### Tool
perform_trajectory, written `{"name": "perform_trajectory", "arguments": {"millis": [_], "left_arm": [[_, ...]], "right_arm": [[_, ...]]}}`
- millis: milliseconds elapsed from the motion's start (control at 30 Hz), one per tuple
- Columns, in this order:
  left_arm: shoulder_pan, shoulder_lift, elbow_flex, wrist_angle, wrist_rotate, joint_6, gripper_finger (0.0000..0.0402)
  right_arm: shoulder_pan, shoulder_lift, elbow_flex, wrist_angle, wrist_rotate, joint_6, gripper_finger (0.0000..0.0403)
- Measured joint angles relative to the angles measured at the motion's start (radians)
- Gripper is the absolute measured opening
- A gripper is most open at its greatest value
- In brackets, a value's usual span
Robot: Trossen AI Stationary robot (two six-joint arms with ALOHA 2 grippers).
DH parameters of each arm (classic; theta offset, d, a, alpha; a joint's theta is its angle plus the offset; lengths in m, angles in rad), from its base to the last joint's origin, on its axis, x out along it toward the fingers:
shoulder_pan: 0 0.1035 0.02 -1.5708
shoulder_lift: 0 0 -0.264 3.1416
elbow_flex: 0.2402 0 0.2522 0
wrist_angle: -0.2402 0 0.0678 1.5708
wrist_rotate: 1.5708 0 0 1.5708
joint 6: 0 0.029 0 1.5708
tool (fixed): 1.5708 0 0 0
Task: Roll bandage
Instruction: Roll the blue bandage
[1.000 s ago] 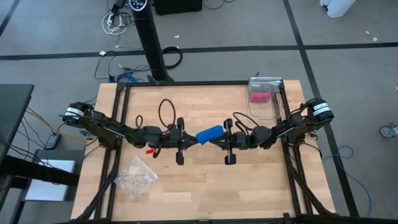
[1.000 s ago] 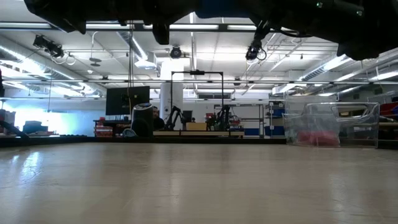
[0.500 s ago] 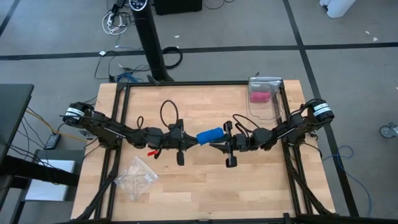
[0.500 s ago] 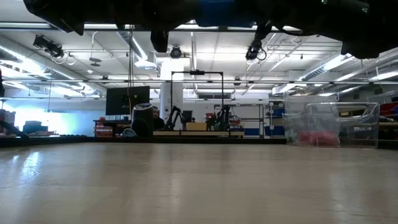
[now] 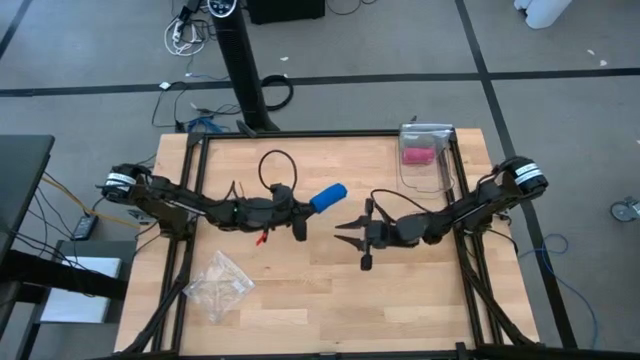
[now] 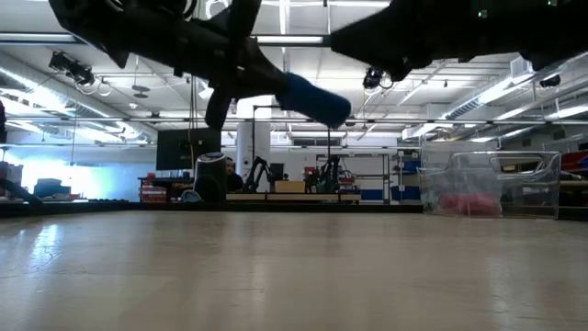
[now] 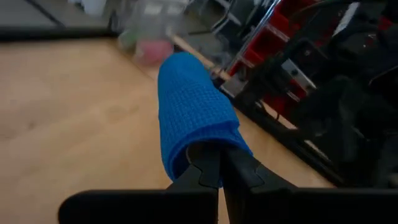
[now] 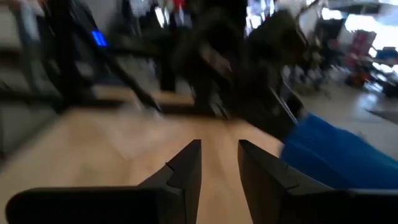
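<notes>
The rolled bandage (image 5: 328, 197) is being held above the middle of the bench (image 5: 330, 300), pinched only at its end by the left gripper (image 5: 306, 206), while the right gripper (image 5: 345, 226) is standing released nearby, so unrolling or slipping is being risked.

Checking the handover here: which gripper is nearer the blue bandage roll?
Left. The left gripper is shut on the bandage, holding it above the table. The right gripper is open with nothing in it, apart from the roll.

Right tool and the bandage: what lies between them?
Nothing: the high view shows only bare table between the right tool and the bandage.
</notes>
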Motion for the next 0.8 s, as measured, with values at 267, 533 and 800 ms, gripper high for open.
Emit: {"name": "perform_trajectory", "arguments": {"millis": [267, 533, 800], "left_arm": [[0.055, 0.0, 0.0, -0.03, 0.205, -0.111, 0.0008], [0.066, -0.001, 0.0, -0.062, 0.222, -0.116, 0.0008], [0.065, -0.001, 0.0, -0.046, 0.222, -0.109, 0.0008]], "right_arm": [[-0.013, -0.05, 0.174, -0.568, 0.121, -0.045, 0.0107], [-0.02, -0.05, 0.329, -0.888, 0.197, -0.086, 0.0107], [-0.049, -0.051, 0.346, -0.962, 0.175, -0.087, 0.0105]]}}
